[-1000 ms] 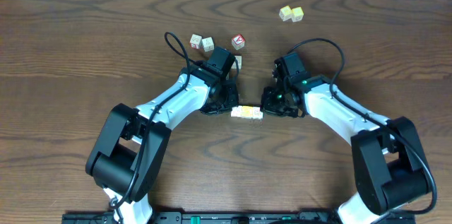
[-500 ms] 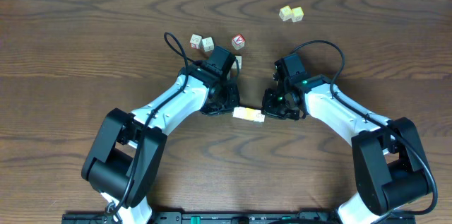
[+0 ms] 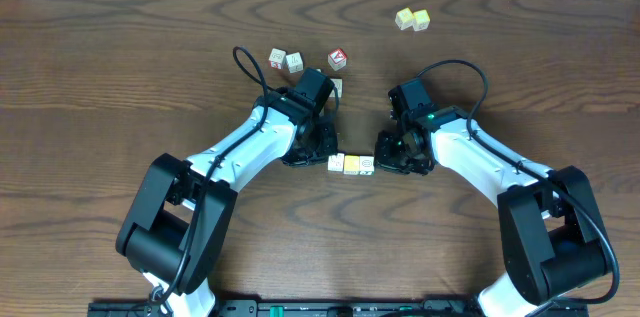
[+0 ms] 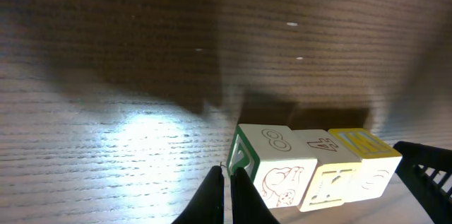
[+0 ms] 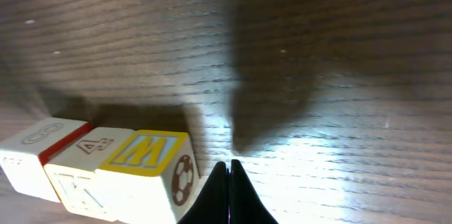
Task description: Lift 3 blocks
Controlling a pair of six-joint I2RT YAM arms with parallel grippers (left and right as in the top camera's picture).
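- Since the earlier frames, the row of three blocks [image 3: 351,164] has slid slightly toward the arms' bases, and the grippers have moved with it.
- We see a dark wood-grain table [image 3: 100,57] under everything.
- Our left arm [image 3: 240,147] and right arm [image 3: 480,157] reach inward and meet the row from opposite ends.
- Our left gripper [image 4: 227,178] has its fingers pressed together with nothing between them. The closed tip touches the green-edged end face of the row.
- Our right gripper [image 5: 228,171] is likewise closed on nothing. Its tip is just beside the ball-picture face at the other end, and we cannot tell whether it touches.
- We find the blocks in one line, face against face, between the two tips. We cannot tell whether they rest on the wood or hang clear of it.
- On top, the green-edged block [image 4: 272,146] shows an outlined "8", the middle block [image 4: 314,145] a "4", and the yellow-topped block [image 5: 141,150] a yellow "W".
- Farther back lie a red-faced cube [image 3: 338,58] with an unreadable white mark, two pale cubes [image 3: 277,57], and two pale-yellow cubes [image 3: 404,19] well apart from the rest.
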